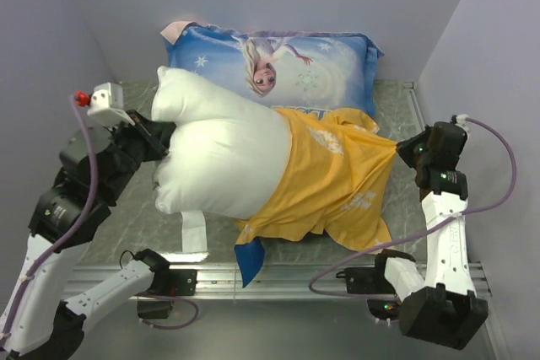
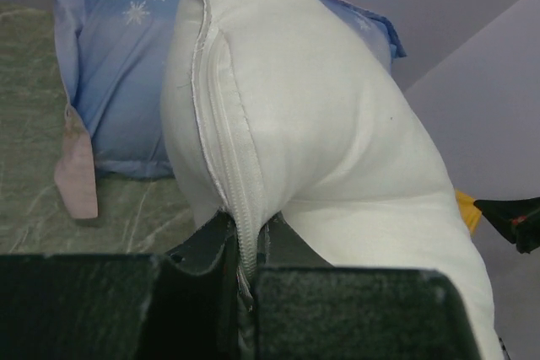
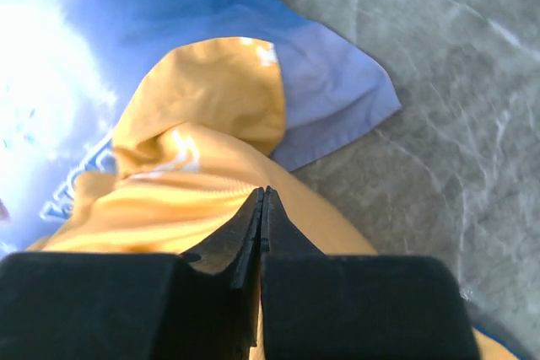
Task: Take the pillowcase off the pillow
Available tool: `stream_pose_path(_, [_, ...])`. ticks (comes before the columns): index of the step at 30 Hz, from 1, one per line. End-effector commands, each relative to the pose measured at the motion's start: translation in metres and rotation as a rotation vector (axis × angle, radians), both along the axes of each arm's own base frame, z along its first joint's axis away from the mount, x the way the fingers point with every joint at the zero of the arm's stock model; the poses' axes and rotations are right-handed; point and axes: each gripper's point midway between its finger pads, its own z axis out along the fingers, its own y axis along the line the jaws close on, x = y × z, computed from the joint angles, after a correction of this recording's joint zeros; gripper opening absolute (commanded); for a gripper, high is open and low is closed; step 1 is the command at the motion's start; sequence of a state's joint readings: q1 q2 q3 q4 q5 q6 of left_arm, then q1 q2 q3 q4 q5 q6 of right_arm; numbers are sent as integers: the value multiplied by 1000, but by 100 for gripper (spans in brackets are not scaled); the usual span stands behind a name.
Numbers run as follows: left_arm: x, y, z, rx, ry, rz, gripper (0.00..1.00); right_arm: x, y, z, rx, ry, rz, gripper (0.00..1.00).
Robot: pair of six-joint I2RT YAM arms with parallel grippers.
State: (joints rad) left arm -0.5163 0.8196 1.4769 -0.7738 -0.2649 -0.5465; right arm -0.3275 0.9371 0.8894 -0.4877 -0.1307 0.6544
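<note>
Presently my left tool (image 2: pixel 249 250) pinches the zipper seam (image 2: pixel 232 174) of the pillow (image 2: pixel 337 149). My right tool (image 3: pixel 263 208) is clamped on the pillowcase (image 3: pixel 194 166) hem. The lettering (image 3: pixel 80 183) there is folded and unreadable. The worktop (image 3: pixel 439 124) lies right of it.

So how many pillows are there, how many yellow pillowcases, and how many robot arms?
Pillows: 2, the white pillow and the blue Elsa pillow
Yellow pillowcases: 1, the yellow pillowcase, partly off the white pillow
Robot arms: 2, the left arm and the right arm
Total: 5
</note>
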Motion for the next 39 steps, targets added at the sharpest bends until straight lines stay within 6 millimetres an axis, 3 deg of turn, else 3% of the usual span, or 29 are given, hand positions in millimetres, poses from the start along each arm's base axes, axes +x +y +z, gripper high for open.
stream_pose_path(1, [14,18,6,-95,-91,137,1,5,-8,47,-224,-85,-37,0])
stream_pose_path(7, [21,18,-74,-56,67,181,1,12,41,15,-239,-40,180,2])
stream_pose_path(8, [22,17,-82,-49,83,181,0,11,56,7,-245,-22,234,11])
stream_pose_path(9, [24,16,-90,-45,101,183,1,9,59,3,-253,-6,251,33])
stream_pose_path(12, [30,14,-108,-27,142,193,8,-2,87,3,-264,-24,346,62])
stream_pose_path(13, [32,13,-116,-15,160,194,21,-7,93,10,-261,-55,365,64])
stream_pose_path(15, [36,12,-130,6,197,206,35,-18,107,9,-263,-56,422,68])
stream_pose_path(16, [36,11,-139,14,217,202,50,-25,112,13,-258,-72,441,68])
stream_pose_path(19, [37,8,-156,23,243,197,73,-45,138,10,-235,-95,530,69])
stream_pose_path(21, [38,5,-164,27,259,184,78,-60,160,9,-224,-113,600,69])
stream_pose_path(24, [40,1,-170,35,283,173,82,-74,177,16,-219,-146,637,70])
stream_pose_path(25, [41,0,-169,35,281,171,84,-85,194,17,-214,-151,695,70])
stream_pose_path(28, [41,3,-168,49,281,177,85,-102,213,4,-249,-113,760,71])
stream_pose_path(35, [43,29,-145,116,242,290,88,-135,235,-19,-300,-72,829,72])
stream_pose_path(39, [43,15,-131,88,220,216,89,-148,247,-40,-334,-1,847,74])
